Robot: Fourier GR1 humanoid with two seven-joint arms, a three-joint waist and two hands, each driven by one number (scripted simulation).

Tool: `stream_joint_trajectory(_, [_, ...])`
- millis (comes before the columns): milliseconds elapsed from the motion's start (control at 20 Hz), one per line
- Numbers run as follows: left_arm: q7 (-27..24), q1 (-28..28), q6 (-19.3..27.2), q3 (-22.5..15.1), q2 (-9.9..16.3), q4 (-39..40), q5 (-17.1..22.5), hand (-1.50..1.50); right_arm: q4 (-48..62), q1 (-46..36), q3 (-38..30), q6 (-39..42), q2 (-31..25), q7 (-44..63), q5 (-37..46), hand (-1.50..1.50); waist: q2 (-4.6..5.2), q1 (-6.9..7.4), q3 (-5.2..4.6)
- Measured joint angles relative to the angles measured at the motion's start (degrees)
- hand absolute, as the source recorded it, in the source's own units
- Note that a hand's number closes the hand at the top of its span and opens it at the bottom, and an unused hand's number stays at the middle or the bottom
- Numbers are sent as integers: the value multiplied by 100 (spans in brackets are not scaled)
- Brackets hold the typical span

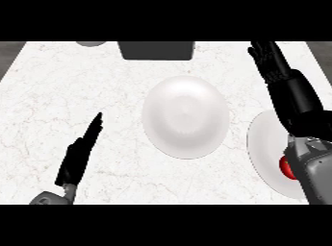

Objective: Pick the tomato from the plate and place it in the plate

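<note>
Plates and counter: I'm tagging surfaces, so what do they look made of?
Both plates, the centre one and the right one, look like glazed white ceramic: smooth with a soft sheen. The counter looks like polished white marble, with faint reddish-grey veins. Neither is certain.

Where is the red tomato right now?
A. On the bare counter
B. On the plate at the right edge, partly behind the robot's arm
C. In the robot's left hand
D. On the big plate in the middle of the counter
B: the tomato shows as a red patch on the right plate, half hidden by the right forearm; the middle plate holds nothing.
</note>
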Motion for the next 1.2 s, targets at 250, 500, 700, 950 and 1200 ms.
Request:
stream_joint_trajectory(250, [-269, 73, 179, 347, 444, -185, -202, 0, -3, 462, -436, 865, 268, 132, -1734, -150, 93, 28, 44])
stream_joint_trajectory(500, [-632, 426, 202, 762, 1001, -364, -256, 0, 349, 1359, -1279, 1959, -279, -349, -2663, -150, 119, -16, 48])
stream_joint_trajectory(700, [-859, 642, 214, 940, 1126, -395, -264, 0, 760, 2097, -2141, 2786, -464, -901, -3550, -150, 126, -90, 37])
stream_joint_trajectory(950, [-1041, 772, 105, 1106, 1194, -435, -286, 0, 1405, 2681, -2892, 4157, -974, -1119, -4389, -150, 133, -79, 24])
stream_joint_trajectory(1200, [-1082, 781, -14, 1181, 1205, -426, -276, 0, 2030, 2705, -3152, 5526, -1790, -1173, -4198, -150, 146, -30, 24])
